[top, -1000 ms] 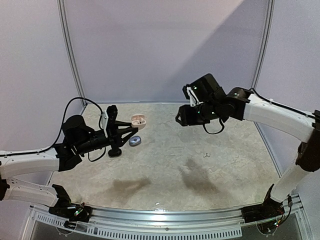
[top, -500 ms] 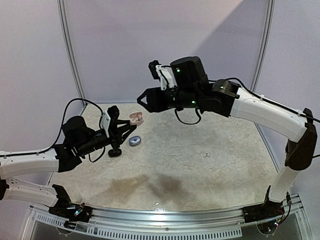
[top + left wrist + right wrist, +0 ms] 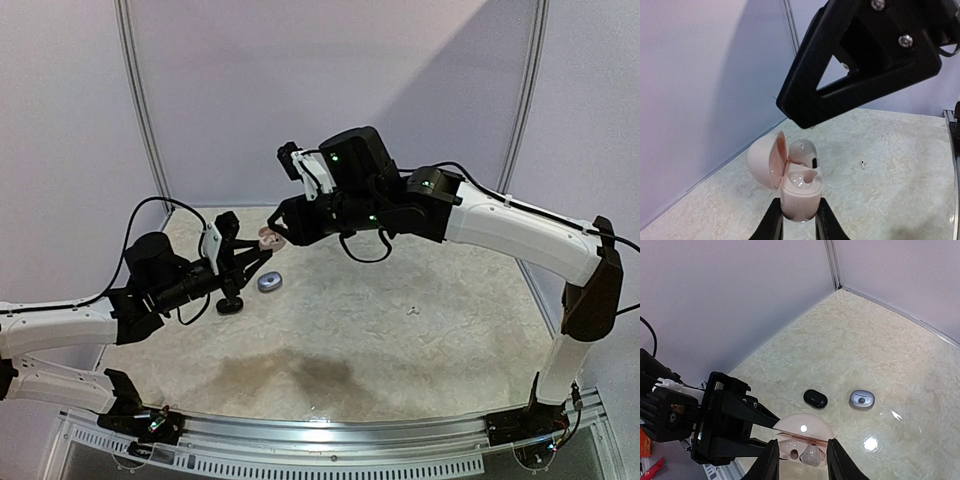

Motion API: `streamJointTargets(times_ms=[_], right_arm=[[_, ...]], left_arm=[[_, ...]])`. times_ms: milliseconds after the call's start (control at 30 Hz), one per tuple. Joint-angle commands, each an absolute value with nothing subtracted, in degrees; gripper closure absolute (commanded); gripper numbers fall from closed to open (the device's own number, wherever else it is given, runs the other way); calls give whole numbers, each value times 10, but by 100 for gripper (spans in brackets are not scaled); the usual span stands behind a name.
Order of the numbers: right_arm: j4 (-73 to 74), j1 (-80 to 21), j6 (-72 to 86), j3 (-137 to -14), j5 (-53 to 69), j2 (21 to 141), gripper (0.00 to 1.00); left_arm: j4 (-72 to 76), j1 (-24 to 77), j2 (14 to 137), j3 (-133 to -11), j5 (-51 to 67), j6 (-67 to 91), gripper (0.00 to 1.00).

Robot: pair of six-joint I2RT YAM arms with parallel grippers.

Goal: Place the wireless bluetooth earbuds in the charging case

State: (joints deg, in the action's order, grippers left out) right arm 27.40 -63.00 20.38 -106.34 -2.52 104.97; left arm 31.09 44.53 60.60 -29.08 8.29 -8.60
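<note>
**A:** What sits closest in the left wrist view?

**B:** The left pincer (image 3: 798, 207). It is clamped on the lower body of the pink charging case (image 3: 801, 196) and holds it off the surface (image 3: 880, 340). The case's long axis lies about level. Its lid (image 3: 765, 160) is swung open to the left of that view, and its mouth faces up.

**A:** And the earbud?

**B:** One pale earbud (image 3: 801, 149) sits at the case's far socket, rounded body upward. Its long axis looks near upright with a slight lean away from the lid, though it is too small for me to be sure of the lean.

**A:** Where is it relative to the other arm?

**B:** Just under the right pincer (image 3: 802, 442), which hangs above the case with its jaws parted. The earbud lies between the fingertips, nearer one of them. Pink shows in the gap on the other side, so nothing is pinched.

**A:** Counts?

**B:** Two earbuds: that one, and a loose white earbud (image 3: 863, 164) lying farther off on the surface, well apart from both pincers. There are three cases. One is the pink one held in the air. The other two are a black case (image 3: 815, 398) and a silvery-blue case (image 3: 861, 399), lying near each other on the surface beyond it.
</note>
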Motion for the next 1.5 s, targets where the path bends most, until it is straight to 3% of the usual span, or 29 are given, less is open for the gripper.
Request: streamJointTargets(times_ms=[0, 767, 900, 1200, 1467], right_arm=[[304, -633, 201, -1075, -37, 1055, 69], [339, -635, 207, -1103, -37, 1100, 76], [341, -635, 205, -1112, -30, 1107, 81], [359, -636, 215, -1132, -10, 1130, 79], [353, -636, 227, -1135, -21, 1140, 89]], left_arm=[[304, 454, 600, -291, 77, -88, 100], [305, 454, 600, -291, 76, -95, 100], [307, 454, 599, -291, 76, -100, 100], [319, 461, 602, -295, 18, -125, 100], [332, 466, 601, -294, 2, -144, 100]])
